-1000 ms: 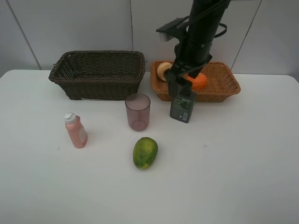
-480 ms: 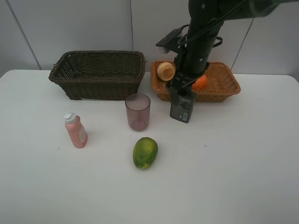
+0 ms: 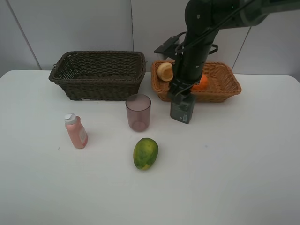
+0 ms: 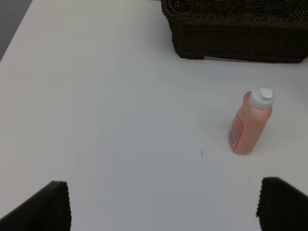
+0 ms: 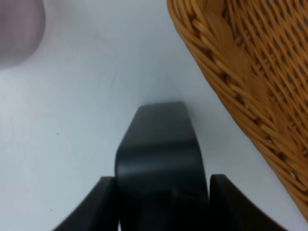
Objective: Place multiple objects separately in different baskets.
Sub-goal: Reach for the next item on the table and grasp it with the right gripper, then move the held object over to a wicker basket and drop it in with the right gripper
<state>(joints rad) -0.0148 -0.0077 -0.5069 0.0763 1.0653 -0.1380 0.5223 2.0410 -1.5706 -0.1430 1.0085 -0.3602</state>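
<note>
My right gripper [image 3: 181, 93] reaches down and is shut on the top of the dark pump bottle [image 3: 182, 108], which stands on the table just in front of the light tan basket [image 3: 225, 91]. In the right wrist view my fingers [image 5: 107, 202] flank the bottle [image 5: 159, 149]. The orange [image 3: 200, 83] and the red-yellow fruit [image 3: 165, 71] lie in the tan basket. The purplish cup [image 3: 138, 112], pink bottle [image 3: 76, 132] and mango [image 3: 146, 153] stand on the table. The dark brown basket [image 3: 96, 54] looks empty. My left gripper [image 4: 163, 207] is open and held well above the table.
The white table [image 3: 243, 164] ends at a grey wall behind the baskets. The tan basket's woven wall [image 5: 250, 72] is right beside the held bottle, and the cup [image 5: 19, 29] is a short way off. The dark basket [image 4: 236, 33] lies beyond the pink bottle.
The right arm has leaned down and left over the pump bottle, uncovering more of the red-yellow fruit. The bottle has barely shifted. Nothing else moved.
</note>
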